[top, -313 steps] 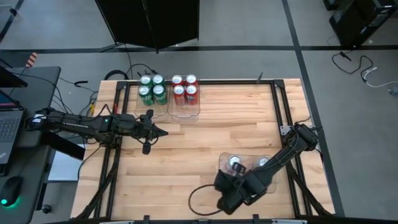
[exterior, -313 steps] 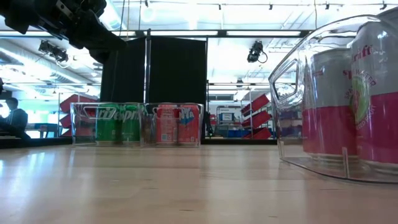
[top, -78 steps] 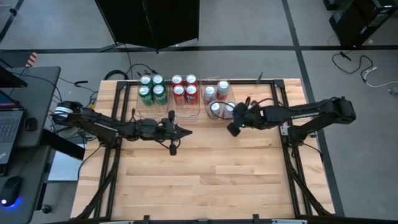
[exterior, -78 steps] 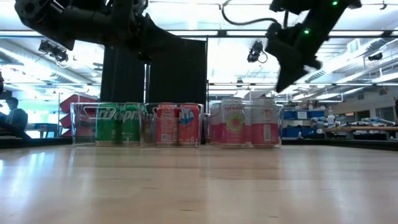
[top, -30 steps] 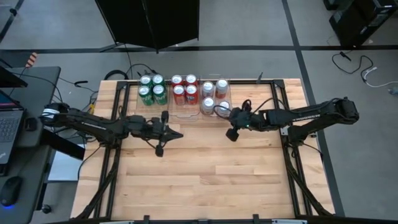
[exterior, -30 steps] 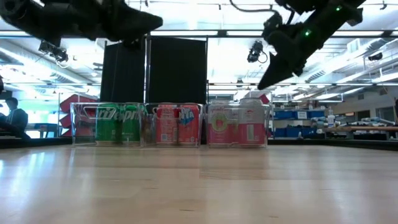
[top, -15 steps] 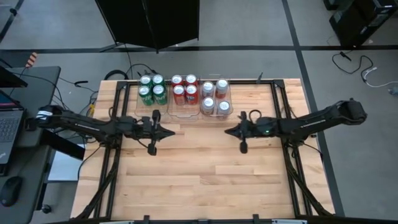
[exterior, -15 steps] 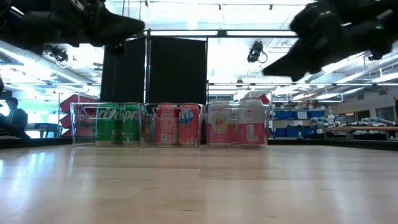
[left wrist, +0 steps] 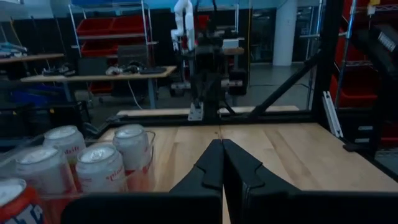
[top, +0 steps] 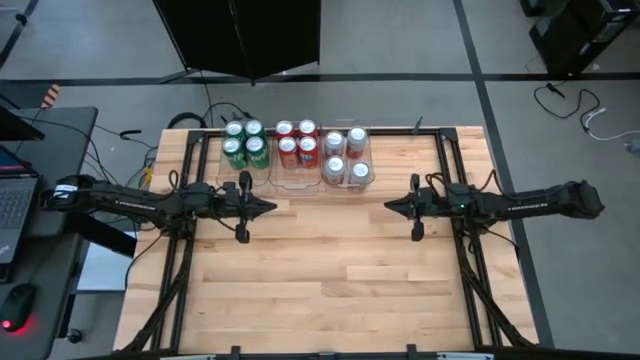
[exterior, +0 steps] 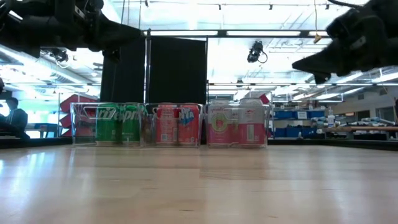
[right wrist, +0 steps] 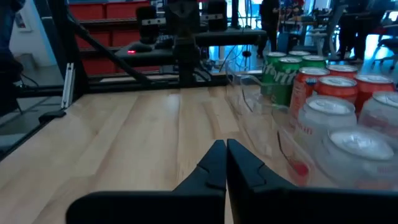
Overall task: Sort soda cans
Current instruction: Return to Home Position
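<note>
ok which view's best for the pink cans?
High view: all four pink cans show from above, in the rightmost tray. Low view shows two, side on, hiding the rest. Left wrist shows four close, partly overlapping; right wrist catches some at its edge.

Wooden table (top: 330,270) bearing three clear trays (top: 347,184)

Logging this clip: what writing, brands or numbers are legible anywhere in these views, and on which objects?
"Sprite": on the green cans, read in the right wrist view.
"spind...": a partial word on a pink and white can in the left wrist view; the rest curves out of sight.
Red cans: white lettering, too blurred to read.
Nothing else is legible; no numbers or signs can be made out.
</note>
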